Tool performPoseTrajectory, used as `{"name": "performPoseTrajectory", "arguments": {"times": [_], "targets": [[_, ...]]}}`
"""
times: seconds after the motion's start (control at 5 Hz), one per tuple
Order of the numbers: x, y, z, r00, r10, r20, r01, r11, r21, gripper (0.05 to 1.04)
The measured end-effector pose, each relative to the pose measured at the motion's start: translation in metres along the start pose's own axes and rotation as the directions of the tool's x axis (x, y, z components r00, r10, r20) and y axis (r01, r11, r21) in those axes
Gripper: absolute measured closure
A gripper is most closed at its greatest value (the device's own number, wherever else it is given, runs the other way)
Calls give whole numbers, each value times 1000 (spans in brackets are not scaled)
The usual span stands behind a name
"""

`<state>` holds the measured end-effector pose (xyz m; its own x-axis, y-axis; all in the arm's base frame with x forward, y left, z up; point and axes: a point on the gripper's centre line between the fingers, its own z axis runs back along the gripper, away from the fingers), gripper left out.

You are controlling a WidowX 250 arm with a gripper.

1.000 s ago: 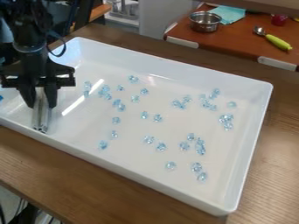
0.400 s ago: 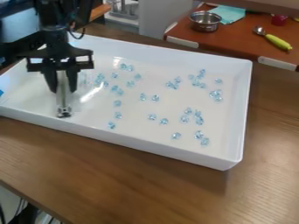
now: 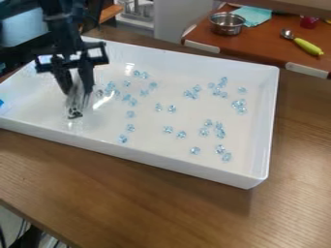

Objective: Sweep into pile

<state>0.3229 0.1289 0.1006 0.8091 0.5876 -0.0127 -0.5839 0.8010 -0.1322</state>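
The black gripper [image 3: 77, 92] hangs over the left part of the white tray [image 3: 148, 156], shut on a clear, shiny tool [image 3: 76, 102] that points down, its dark lower end at the tray's floor. Pale blue crystal pieces lie scattered to the right of the tool. Some, such as this crystal cluster [image 3: 111, 88], are close to the gripper's right side; another cluster [image 3: 239, 105] lies near the tray's right wall. A few single crystals [image 3: 123, 139] are toward the front wall.
The tray stands on a brown wooden table [image 3: 148, 203]. Behind it, on a red-brown surface, are a metal pot [image 3: 227, 24], a teal cloth [image 3: 252, 15], a spoon with a yellow-green handle [image 3: 308, 46] and a red cup [image 3: 309, 22]. Something blue [image 3: 1, 102] shows at the left edge.
The tray has shifted and turned, its right end moving back and left with the crystals. The gripper has moved right, then the tool's lower end lifted slightly toward the back.
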Motion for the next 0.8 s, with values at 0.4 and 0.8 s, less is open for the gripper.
{"name": "performPoseTrajectory", "arguments": {"times": [0.4, 0.8], "targets": [[10, 2, -8, 1000, 13, 26, -15, 997, 71, 709], [15, -17, -12, 996, -28, 89, 20, 996, 93, 709]]}}
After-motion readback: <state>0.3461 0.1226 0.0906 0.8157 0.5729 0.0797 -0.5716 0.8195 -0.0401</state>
